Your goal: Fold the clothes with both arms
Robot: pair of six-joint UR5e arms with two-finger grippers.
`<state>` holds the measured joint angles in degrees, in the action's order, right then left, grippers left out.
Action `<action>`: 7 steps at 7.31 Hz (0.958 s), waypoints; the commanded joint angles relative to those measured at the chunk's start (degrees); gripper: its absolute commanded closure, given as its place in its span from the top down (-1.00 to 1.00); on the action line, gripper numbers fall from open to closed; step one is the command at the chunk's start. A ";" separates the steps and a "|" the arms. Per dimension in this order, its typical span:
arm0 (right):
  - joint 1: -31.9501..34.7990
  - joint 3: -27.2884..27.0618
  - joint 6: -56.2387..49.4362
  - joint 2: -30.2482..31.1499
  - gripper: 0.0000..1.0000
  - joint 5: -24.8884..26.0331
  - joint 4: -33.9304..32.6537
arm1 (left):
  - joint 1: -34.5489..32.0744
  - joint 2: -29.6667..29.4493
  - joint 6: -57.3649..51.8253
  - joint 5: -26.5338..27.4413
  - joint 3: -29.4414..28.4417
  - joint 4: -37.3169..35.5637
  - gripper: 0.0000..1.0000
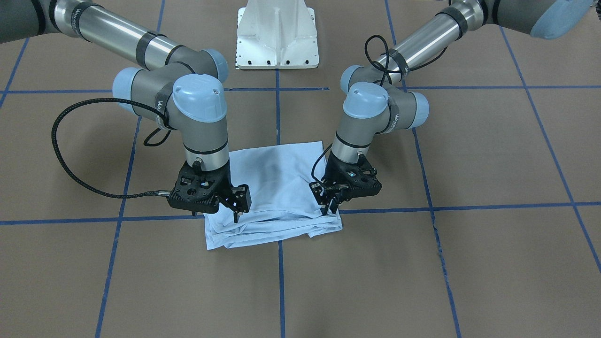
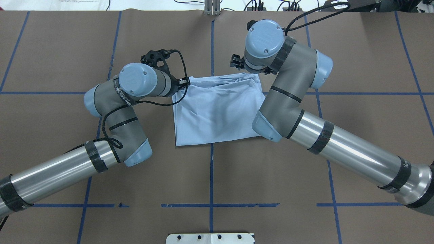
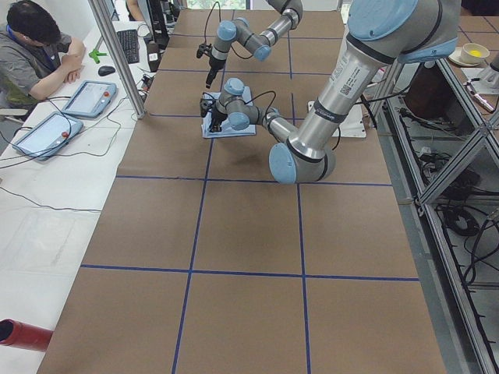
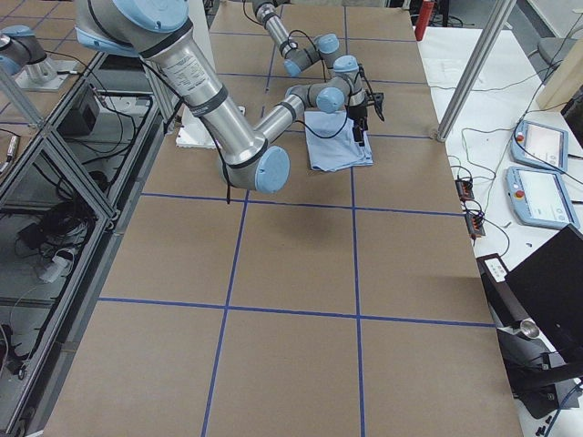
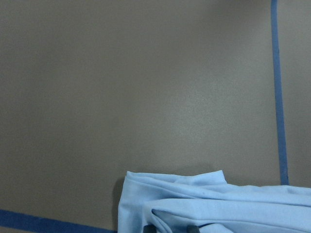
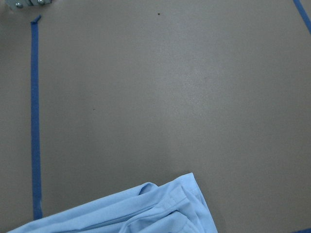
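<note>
The light blue T-shirt lies folded into a rough rectangle at the middle of the brown table, also seen in the overhead view. Its print and collar are hidden. My left gripper is down on the far edge corner of the shirt. In the left wrist view its dark fingertips sit close together with the cloth edge between them. My right gripper hangs just above the other far corner and holds nothing. The right wrist view shows only the shirt corner, no fingers.
The white pedestal base stands at the robot's side of the table. Blue tape lines grid the brown surface. An operator sits at a side table with tablets beyond the far table edge.
</note>
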<state>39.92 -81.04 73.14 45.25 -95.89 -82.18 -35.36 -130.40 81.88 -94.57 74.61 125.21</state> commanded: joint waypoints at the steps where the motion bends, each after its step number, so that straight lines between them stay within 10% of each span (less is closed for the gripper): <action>1: -0.02 0.00 -0.02 -0.07 1.00 0.00 0.00 | 0.02 0.06 -0.67 0.00 -0.08 0.03 -1.00; 7: -0.02 0.00 -0.02 -0.07 1.00 -0.08 0.09 | -5.86 -0.29 -7.52 0.09 -4.30 -0.32 -1.00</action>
<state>39.90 -81.03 73.13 45.17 -95.91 -82.12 -40.62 -130.69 75.01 -94.49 71.54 124.89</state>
